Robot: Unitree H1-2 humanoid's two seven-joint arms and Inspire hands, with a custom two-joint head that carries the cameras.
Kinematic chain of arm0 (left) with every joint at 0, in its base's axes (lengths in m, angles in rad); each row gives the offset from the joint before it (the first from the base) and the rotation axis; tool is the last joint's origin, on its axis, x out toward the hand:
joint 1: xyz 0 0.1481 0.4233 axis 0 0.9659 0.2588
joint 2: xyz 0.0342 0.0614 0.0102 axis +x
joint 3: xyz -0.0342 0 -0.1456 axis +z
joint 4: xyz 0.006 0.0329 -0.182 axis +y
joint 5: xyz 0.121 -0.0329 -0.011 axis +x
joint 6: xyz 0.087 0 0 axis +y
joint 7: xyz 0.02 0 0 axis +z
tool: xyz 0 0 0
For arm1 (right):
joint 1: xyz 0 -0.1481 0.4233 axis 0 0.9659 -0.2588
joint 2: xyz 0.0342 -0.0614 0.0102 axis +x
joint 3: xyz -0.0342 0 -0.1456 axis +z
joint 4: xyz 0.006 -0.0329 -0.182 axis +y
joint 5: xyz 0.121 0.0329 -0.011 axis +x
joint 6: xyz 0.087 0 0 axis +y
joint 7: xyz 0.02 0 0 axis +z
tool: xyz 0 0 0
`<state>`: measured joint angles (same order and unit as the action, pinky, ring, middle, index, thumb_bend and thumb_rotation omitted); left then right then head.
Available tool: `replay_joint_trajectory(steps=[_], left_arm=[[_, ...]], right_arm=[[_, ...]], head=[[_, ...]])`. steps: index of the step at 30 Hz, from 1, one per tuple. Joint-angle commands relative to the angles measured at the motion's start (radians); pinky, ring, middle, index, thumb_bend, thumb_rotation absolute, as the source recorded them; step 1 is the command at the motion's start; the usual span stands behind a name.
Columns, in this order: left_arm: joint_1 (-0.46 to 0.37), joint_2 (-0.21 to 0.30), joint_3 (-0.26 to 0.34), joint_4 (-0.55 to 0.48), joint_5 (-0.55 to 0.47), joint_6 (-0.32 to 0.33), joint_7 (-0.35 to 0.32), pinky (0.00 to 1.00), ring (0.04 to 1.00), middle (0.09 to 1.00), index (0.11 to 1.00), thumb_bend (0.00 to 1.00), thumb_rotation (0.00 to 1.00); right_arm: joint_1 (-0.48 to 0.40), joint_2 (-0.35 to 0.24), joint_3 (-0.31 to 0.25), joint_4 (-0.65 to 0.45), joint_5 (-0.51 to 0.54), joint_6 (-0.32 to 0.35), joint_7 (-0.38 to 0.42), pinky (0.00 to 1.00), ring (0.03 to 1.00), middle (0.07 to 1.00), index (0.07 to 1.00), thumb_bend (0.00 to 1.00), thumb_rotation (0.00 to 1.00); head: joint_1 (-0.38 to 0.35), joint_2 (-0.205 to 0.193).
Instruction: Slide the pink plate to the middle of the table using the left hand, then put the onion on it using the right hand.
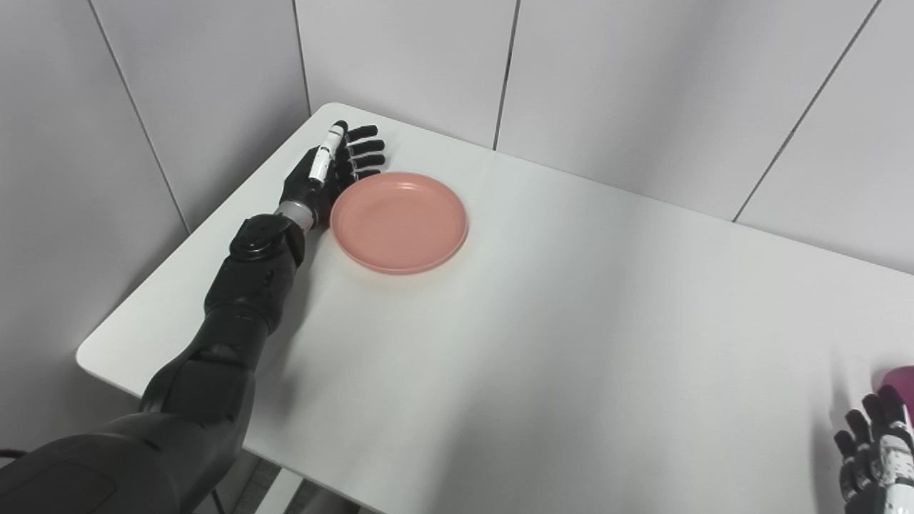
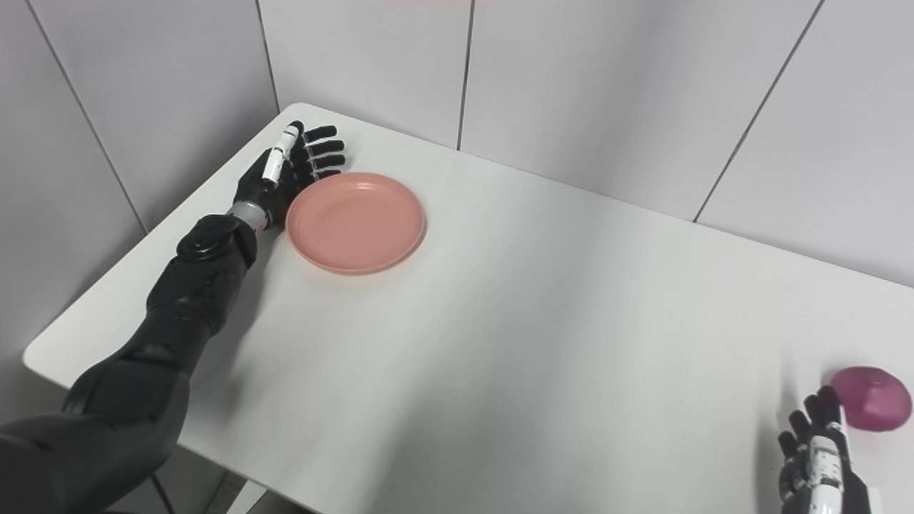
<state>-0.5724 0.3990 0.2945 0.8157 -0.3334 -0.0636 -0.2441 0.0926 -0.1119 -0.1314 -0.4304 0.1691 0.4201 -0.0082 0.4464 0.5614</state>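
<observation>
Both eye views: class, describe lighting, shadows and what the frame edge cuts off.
Left eye view: soft even light, faint shadow beside the left hand and pink plate; onion cropped at the edge. Right eye view: onion whole, right hand partly cropped, no glare.

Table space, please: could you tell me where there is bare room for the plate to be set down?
The wide middle of the table is bare, bordered by the pink plate and left robot hand at the far left corner, and by the onion and right robot hand at the near right. Only those two corners are crowded.

one pink plate (image 2: 355,222), one purple onion (image 2: 872,398), one white table (image 2: 543,321), two hands
</observation>
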Motion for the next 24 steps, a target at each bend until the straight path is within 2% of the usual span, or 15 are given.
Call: replay_joint_trajectory(steps=[1,9,12,24], left_arm=[[-0.060,0.015,-0.005,-0.016,-0.004,-0.029,-0.025,0.70,0.734,0.738,0.718,0.27,1.00],[-0.066,0.002,-0.011,-0.022,-0.009,0.000,-0.030,0.71,0.739,0.739,0.718,0.30,1.00],[-0.077,0.000,-0.015,0.000,-0.010,-0.009,-0.048,0.70,0.728,0.729,0.714,0.30,1.00],[-0.114,-0.023,-0.056,0.029,0.013,-0.016,-0.060,0.68,0.711,0.718,0.701,0.32,1.00]], right_arm=[[-0.013,-0.002,-0.001,-0.032,0.001,-0.009,0.005,1.00,1.000,1.000,1.000,0.00,1.00],[-0.013,-0.007,0.005,-0.036,0.013,-0.018,0.018,1.00,1.000,1.000,1.000,0.00,1.00],[-0.012,-0.015,0.006,-0.024,0.016,-0.033,0.031,1.00,1.000,1.000,1.000,0.00,1.00],[-0.011,-0.005,0.006,-0.024,0.009,-0.021,0.030,1.00,1.000,1.000,1.000,0.00,1.00]], head=[[-0.003,0.001],[-0.020,0.009],[-0.024,0.011],[-0.053,0.023]])
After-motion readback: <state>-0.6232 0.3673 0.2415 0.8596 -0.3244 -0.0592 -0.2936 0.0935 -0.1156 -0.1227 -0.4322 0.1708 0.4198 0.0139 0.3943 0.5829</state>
